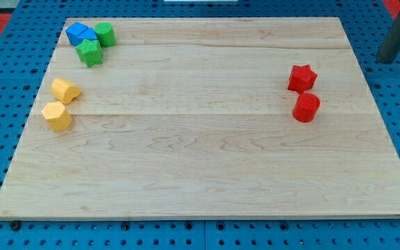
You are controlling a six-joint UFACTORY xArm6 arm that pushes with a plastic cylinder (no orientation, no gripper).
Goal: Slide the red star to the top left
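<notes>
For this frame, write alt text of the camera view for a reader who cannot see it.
A red star sits near the wooden board's right edge, a red cylinder just below it. Blue, green and green blocks cluster top left, two yellow blocks below. My tip is visible.

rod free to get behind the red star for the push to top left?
Probably yes. My tip is visible at the view's top right. The red star has open board on its right; the red cylinder sits just below it.
</notes>
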